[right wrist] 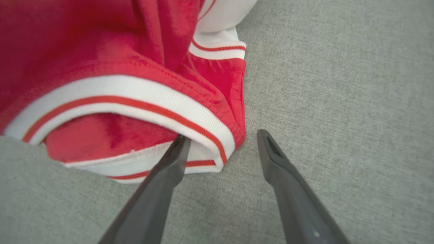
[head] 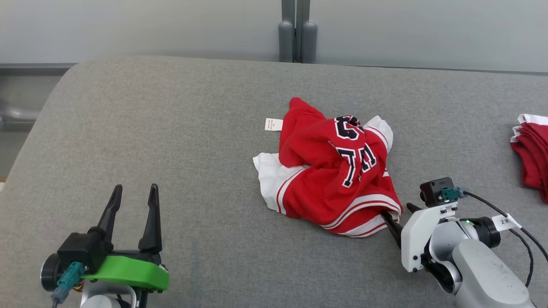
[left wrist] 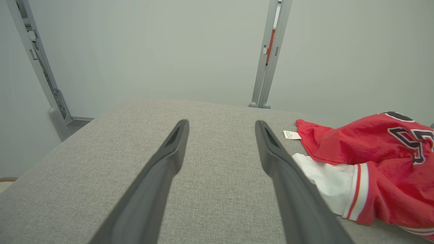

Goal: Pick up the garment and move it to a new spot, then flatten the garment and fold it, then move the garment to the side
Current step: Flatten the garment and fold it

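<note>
The garment, a red jersey with white sleeves, striped trim and black letters, lies crumpled in the middle of the grey padded table. Its small white tag sticks out at the far left. My right gripper is open at the garment's near right corner. In the right wrist view one finger of the right gripper has its tip slipped under the striped hem, the other rests beside the cloth. My left gripper stands open at the near left, well apart from the garment.
A second red and white cloth pile lies at the table's right edge. A grey upright post stands behind the table against a pale wall. Bare grey surface stretches left of the garment.
</note>
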You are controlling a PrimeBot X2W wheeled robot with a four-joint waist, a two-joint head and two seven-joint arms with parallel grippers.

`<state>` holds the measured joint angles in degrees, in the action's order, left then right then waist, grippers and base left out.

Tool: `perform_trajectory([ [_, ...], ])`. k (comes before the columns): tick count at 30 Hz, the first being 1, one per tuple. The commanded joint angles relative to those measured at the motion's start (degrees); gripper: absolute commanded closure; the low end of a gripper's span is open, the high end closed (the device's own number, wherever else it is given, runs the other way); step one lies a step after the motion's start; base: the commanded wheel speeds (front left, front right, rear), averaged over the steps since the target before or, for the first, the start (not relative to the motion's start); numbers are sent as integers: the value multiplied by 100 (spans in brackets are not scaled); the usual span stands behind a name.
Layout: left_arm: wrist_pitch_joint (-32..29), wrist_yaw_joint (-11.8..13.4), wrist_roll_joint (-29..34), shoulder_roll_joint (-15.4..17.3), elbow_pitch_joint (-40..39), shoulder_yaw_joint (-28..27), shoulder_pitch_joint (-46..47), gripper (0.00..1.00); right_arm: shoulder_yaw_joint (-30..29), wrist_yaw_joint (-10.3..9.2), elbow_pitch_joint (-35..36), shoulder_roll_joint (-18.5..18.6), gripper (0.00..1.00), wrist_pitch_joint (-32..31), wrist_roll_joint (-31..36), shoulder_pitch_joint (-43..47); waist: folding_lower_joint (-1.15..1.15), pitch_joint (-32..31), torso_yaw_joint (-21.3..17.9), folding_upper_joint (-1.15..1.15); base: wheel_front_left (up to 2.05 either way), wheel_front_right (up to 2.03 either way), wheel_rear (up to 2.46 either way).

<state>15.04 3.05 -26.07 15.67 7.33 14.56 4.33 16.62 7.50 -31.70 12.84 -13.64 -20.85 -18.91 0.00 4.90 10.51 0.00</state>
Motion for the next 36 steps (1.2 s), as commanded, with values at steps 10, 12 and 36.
perform_trajectory([
  [10,19,-80,65,-77,101,-162,47,0,-105,-4,-361,37,100,340,62,-250,0,120,140,0,0,0,0],
  [12,18,-100,69,-90,104,-162,29,0,-196,-4,-259,107,100,448,121,-322,0,124,88,0,0,0,0],
  [36,18,-630,264,-352,243,-34,1225,0,-281,-4,-1785,2148,42,476,584,-4138,0,2113,690,0,0,0,0],
])
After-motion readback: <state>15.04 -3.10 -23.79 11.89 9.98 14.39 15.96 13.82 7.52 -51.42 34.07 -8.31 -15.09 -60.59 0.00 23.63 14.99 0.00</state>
